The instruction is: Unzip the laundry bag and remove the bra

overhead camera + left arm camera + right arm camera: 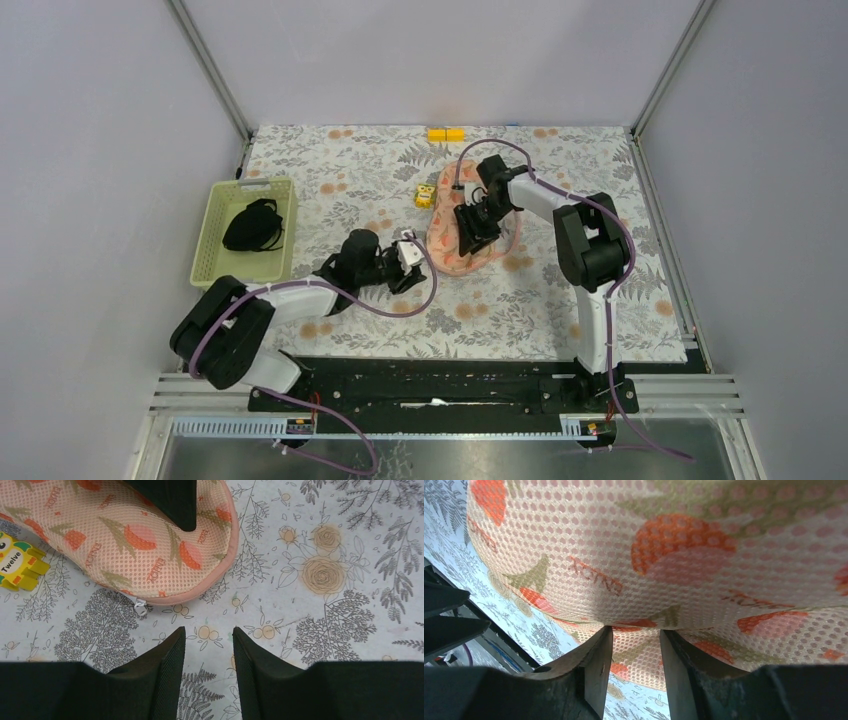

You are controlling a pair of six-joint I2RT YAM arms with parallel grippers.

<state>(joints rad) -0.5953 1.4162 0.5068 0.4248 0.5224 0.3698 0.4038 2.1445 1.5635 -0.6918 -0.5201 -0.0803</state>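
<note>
The laundry bag lies flat on the floral cloth at centre, and its rim looks zipped shut. In the left wrist view the laundry bag fills the upper left, with its white zip pull at the near edge. My left gripper is open and empty, just short of that edge and right of the pull; it also shows in the top view. My right gripper stands on top of the bag; its open tips press into the mesh. The bra is in the basket at the left.
A pale green basket holding a black garment stands at the left. A small yellow toy lies just left of the bag, also in the left wrist view. A yellow block sits at the back edge.
</note>
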